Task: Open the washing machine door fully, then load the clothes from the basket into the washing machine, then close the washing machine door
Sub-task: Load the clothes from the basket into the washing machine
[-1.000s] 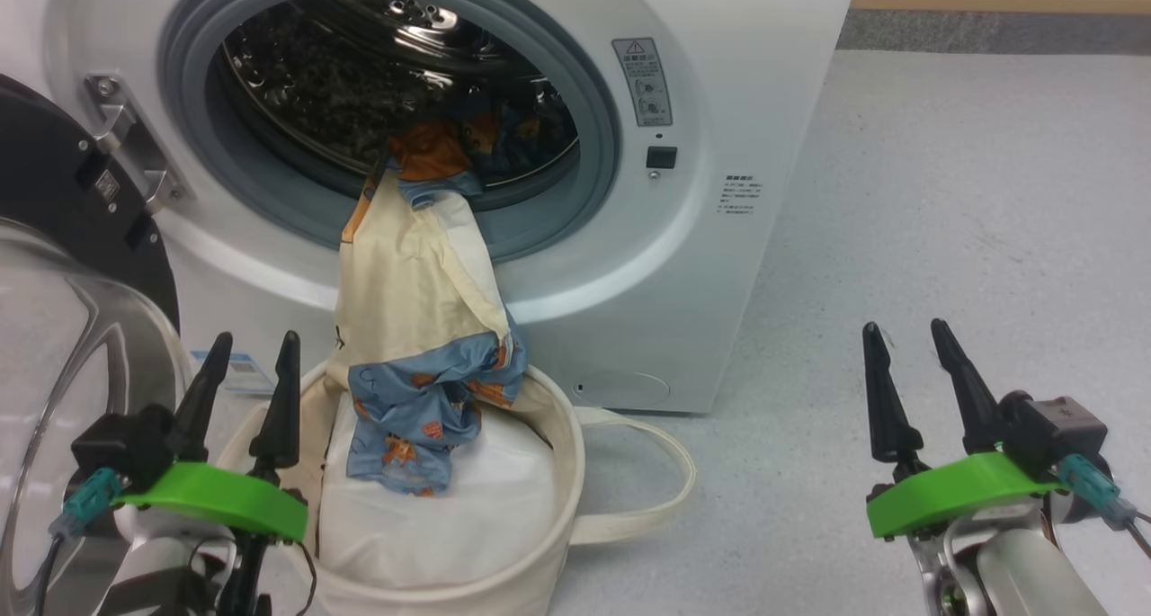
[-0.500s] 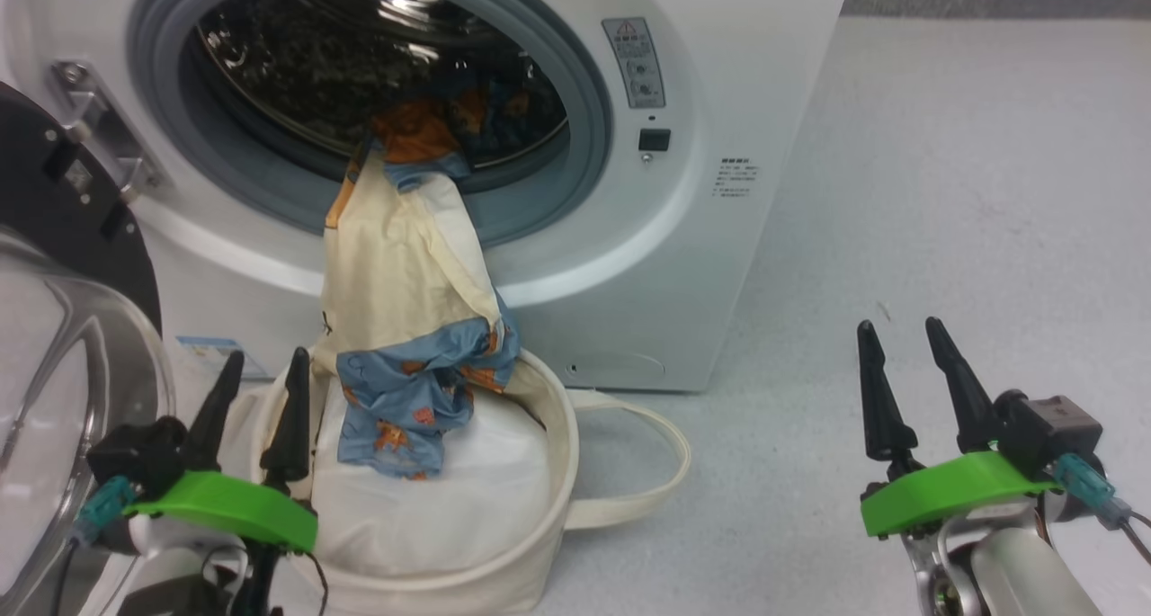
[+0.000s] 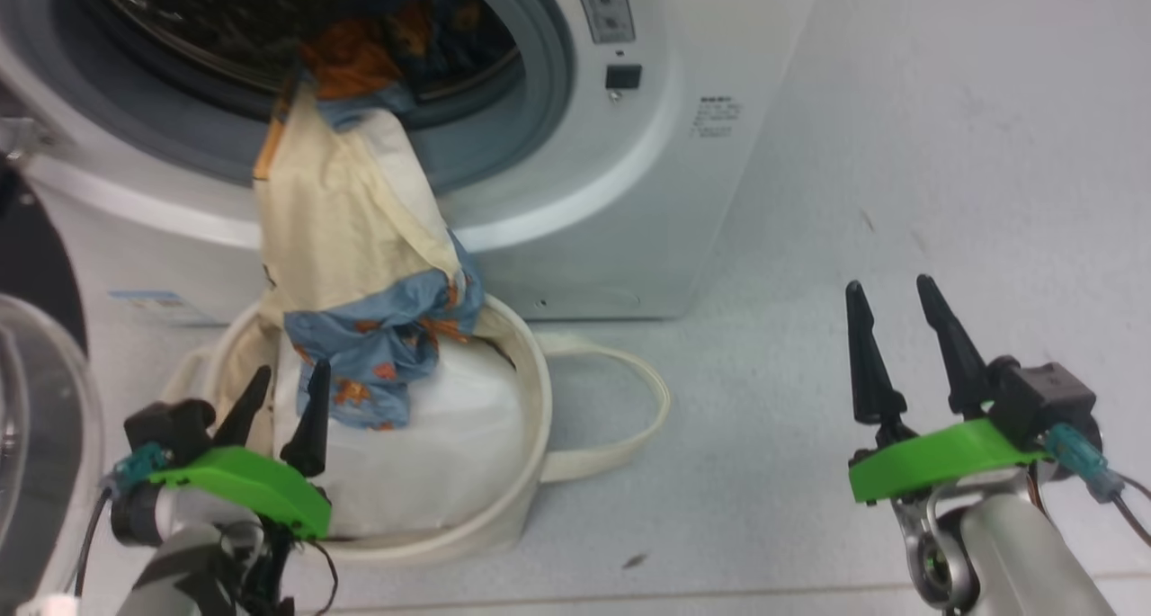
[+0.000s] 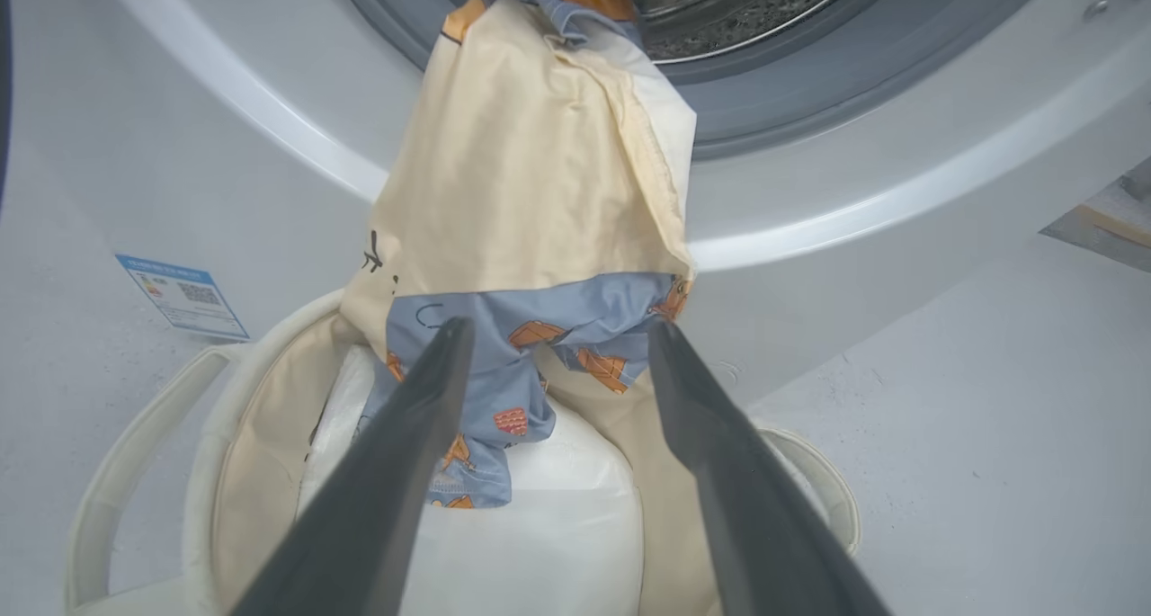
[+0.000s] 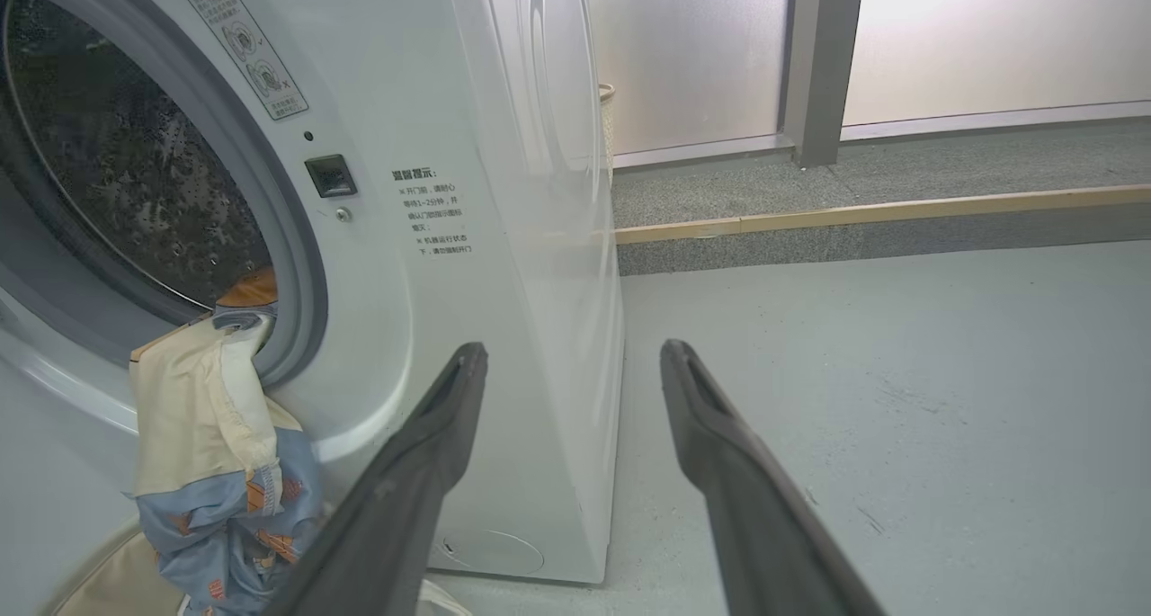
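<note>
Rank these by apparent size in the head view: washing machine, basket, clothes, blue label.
1. washing machine, largest even though cropped
2-3. basket and clothes: close in size. The basket looks slightly bigger but sits nearer the camera, so I won't rank them.
4. label, smallest

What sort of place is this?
Likely a lab or showroom staged as a laundry corner: washing machine on grey floor, basket before it, frosted panels behind.
</note>
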Controlling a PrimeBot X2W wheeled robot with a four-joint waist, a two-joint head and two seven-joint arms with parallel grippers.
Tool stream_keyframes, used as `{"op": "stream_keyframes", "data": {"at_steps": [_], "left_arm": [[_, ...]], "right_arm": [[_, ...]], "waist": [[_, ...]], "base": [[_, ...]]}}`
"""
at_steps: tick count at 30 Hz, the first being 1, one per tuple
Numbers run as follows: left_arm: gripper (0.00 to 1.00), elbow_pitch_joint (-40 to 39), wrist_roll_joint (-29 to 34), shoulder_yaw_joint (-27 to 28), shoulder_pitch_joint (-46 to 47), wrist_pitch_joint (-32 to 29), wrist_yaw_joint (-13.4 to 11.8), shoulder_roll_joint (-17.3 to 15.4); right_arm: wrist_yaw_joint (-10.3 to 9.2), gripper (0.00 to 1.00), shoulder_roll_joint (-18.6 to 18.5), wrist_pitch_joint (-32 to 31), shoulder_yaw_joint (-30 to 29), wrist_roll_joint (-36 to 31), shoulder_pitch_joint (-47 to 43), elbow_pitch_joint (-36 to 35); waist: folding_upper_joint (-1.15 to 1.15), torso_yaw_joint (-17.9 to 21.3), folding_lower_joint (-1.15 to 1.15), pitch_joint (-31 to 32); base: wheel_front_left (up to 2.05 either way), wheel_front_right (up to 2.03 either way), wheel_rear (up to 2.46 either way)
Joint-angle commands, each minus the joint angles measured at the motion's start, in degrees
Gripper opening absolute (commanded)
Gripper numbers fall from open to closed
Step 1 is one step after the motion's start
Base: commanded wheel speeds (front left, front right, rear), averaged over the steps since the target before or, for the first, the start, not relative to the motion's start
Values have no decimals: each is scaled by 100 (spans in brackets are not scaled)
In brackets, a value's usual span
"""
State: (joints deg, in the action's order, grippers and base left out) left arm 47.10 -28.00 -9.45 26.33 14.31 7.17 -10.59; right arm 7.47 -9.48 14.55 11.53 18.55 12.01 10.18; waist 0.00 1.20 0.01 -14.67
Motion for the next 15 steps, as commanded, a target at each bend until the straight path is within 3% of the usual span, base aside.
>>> {"op": "stream_keyframes", "data": {"at_steps": [1,15], "left_arm": [[100,117,-93,55,249,69,32,-245],[100,1326,-560,-446,1012,69,32,-430]], "right_arm": [[2,100,19,45,68,-73,237,-233],[2,100,95,45,-95,-421,307,-555]], "waist": [[0,145,-1,-254],[0,423,-1,-1139]], "base": [[0,0,0],[0,0,0]]}}
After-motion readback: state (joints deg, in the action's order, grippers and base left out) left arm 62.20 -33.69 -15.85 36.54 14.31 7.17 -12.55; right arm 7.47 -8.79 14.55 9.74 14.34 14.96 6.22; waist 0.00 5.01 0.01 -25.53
